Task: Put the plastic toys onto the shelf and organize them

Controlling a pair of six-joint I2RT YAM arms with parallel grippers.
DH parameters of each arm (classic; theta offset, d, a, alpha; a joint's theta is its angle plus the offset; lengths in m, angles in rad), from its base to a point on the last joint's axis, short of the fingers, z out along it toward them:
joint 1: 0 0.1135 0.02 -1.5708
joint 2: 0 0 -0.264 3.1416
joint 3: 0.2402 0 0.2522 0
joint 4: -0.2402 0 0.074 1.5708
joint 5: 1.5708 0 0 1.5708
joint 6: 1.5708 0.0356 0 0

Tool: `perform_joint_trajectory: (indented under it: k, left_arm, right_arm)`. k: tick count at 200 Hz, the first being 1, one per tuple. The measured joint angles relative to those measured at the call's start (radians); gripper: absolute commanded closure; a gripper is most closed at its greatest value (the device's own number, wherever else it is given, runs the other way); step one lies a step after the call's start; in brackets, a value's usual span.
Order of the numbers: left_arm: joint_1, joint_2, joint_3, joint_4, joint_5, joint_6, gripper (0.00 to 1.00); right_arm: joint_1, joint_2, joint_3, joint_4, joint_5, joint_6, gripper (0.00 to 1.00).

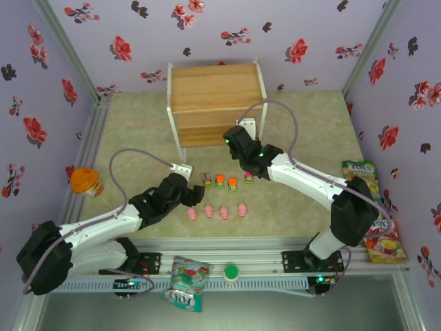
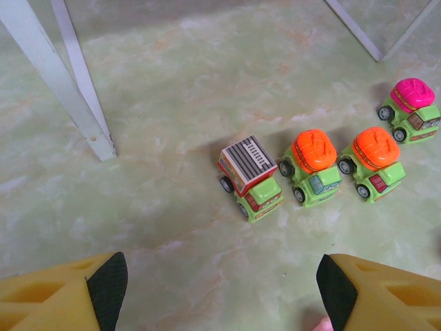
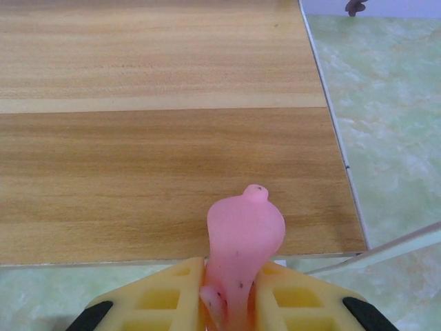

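- The shelf (image 1: 216,96) stands at the far side of the table.
- My left gripper (image 2: 220,289), just before the shelf, gapes wide and empty to the left of four cars (image 2: 310,165).
- My right gripper (image 3: 231,293) pinches one pig (image 3: 244,231) at the shelf's front edge.
- The pig looks light, soft and squashy, so I'd hold its middle gently.

The shelf (image 1: 215,96) stands at the table's (image 1: 303,124) far middle. Nearer, four toy cars (image 1: 220,181) sit in a left-to-right row, four pigs (image 1: 209,211) in another row nearer still. A fifth pig (image 3: 242,238), in the right gripper (image 3: 231,286), seems to hang just before the shelf's lower board.
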Motion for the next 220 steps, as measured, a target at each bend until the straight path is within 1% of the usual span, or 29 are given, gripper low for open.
perform_joint_trajectory:
  k: [74, 155, 220]
  left_arm:
    - [0.0, 0.0, 0.0, 0.0, 0.0, 0.0, 0.22]
    - [0.0, -0.001, 0.0, 0.0, 0.0, 0.0, 0.22]
    - [0.0, -0.001, 0.0, -0.001, 0.0, 0.0, 0.22]
  right_arm:
    - [-0.01, 0.002, 0.0, 0.039, 0.025, 0.001, 0.79]
    - [-0.01, 0.054, 0.016, 0.055, 0.073, 0.0, 0.77]
    - [-0.01, 0.065, 0.016, 0.073, 0.105, 0.004, 0.76]
